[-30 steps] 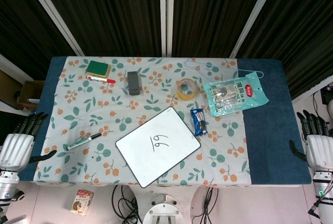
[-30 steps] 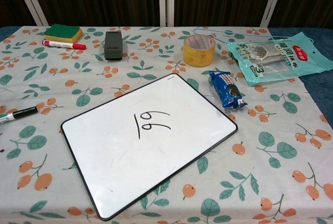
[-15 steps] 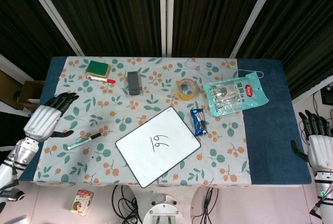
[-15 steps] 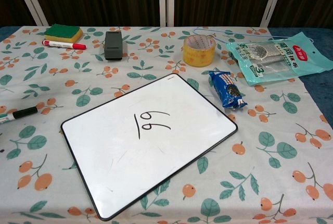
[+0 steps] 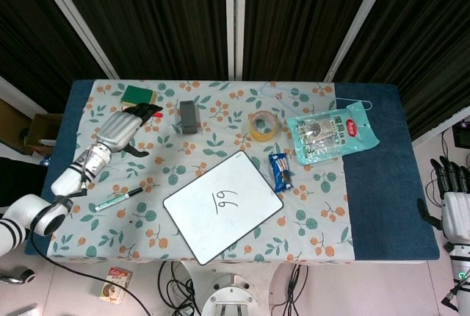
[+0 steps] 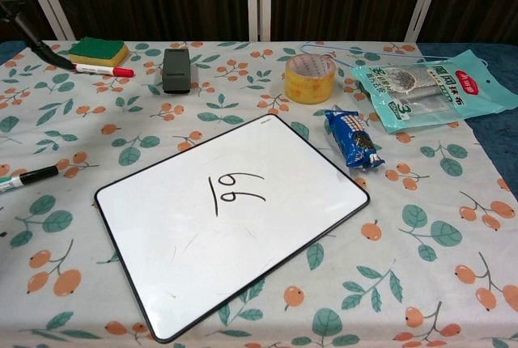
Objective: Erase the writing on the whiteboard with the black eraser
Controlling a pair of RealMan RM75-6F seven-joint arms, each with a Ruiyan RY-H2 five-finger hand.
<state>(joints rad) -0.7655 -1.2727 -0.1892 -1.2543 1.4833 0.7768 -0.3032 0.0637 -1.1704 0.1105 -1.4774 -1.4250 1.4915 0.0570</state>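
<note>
Left hand (image 5: 123,126), fingers spread and holding nothing, hovers over the red marker (image 5: 150,113) beside the green sponge (image 5: 137,95); the black eraser (image 5: 189,116) lies untouched nearby, beyond the whiteboard (image 5: 223,206); right hand (image 5: 454,202) idles empty off the worktop (image 5: 382,184)

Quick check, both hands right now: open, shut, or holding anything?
Left hand: open, empty, above the cloth near the red marker.
Right hand: open, empty, off the table's right edge.

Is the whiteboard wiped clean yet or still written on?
Still written on: the whiteboard shows black marks mid-board, and the black eraser lies untouched beyond it.
</note>
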